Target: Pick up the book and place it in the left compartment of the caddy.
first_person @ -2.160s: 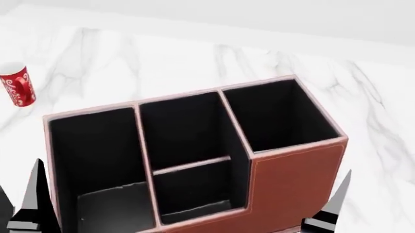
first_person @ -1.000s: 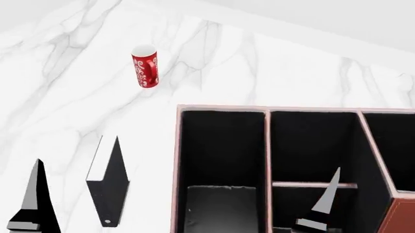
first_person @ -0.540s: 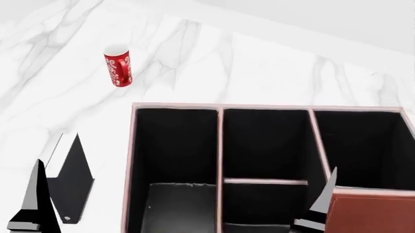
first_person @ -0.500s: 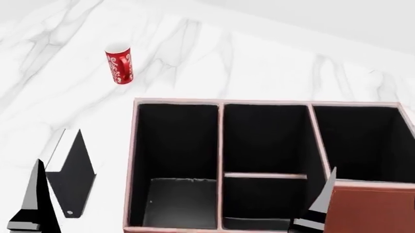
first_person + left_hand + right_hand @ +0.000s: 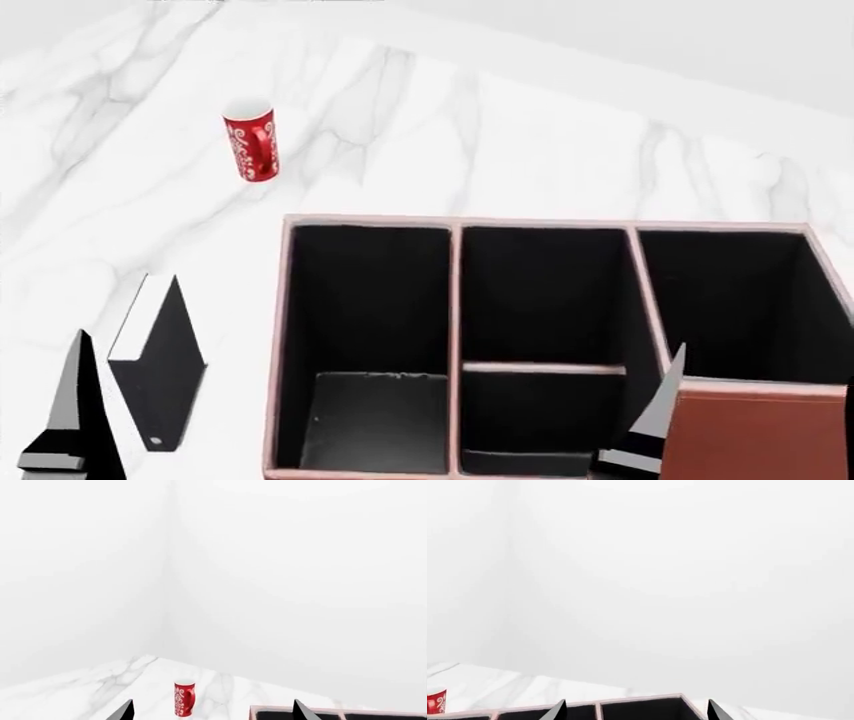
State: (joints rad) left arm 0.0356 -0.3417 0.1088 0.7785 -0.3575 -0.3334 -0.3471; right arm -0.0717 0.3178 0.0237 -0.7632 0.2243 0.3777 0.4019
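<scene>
Standing just right of the open, empty left end effector [image 5: 60, 440], the thick black hardcover book [image 5: 160, 372] probably feels stiff and heavy; pinch both covers.

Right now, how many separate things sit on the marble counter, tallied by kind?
Books: 1, the book, standing beside the caddy.
Mugs: 1, the red mug.
Caddies: 1, the caddy, with the left compartment holding nothing.
Total: 3
</scene>
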